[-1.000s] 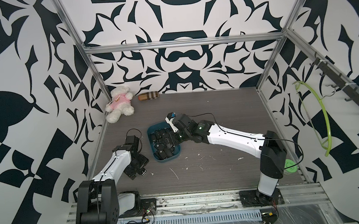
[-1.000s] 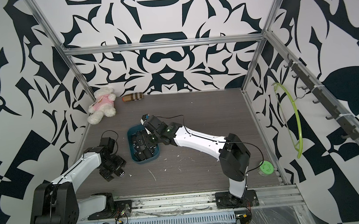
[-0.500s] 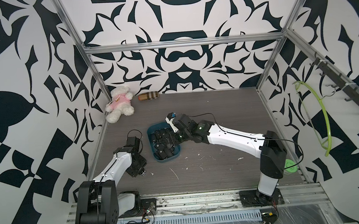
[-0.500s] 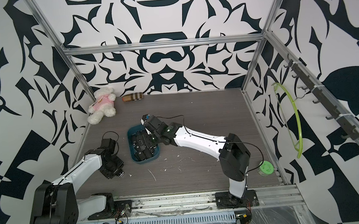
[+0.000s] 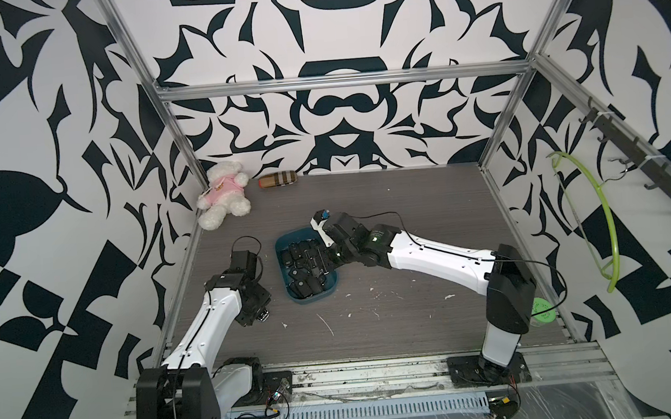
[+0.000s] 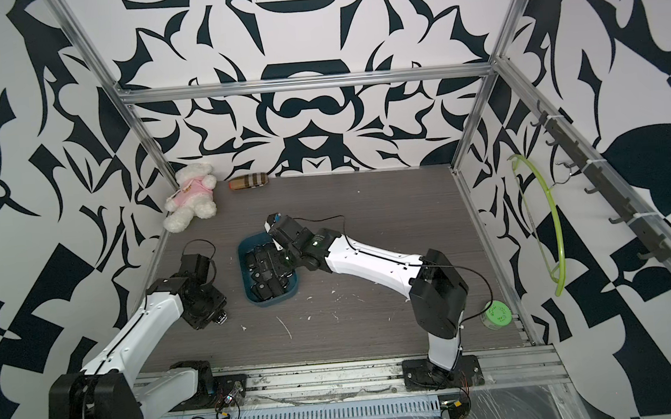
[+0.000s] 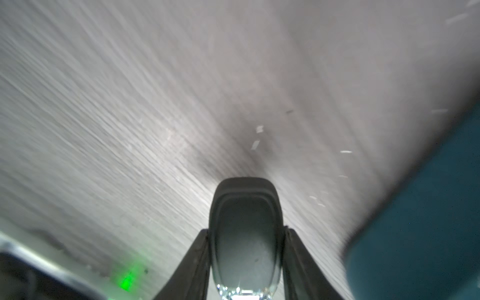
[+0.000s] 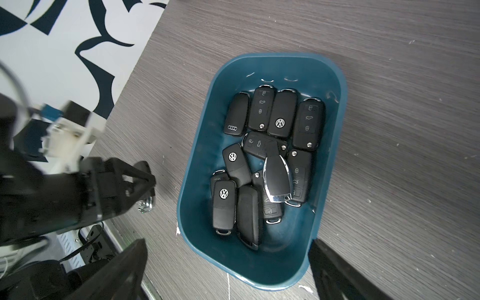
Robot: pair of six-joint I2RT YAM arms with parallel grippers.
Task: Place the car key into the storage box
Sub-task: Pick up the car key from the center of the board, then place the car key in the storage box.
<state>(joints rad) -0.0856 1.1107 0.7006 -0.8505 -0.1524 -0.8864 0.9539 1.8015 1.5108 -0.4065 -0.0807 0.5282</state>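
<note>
Found black key fobs (image 8: 279, 114) piled in storage box (image 8: 200, 181); left gripper (image 7: 245, 231) pinching car key (image 7: 245, 207) beside it, right gripper (image 8: 227, 244) spread above; grey table (image 8: 389, 52), patterned walls (image 5: 338, 97).

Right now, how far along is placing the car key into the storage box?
Done: several keys lie in the storage box. In hand: the left hand grips a car key beside the box; the right hand hovers open over the box. Left: carry it over, release.
</note>
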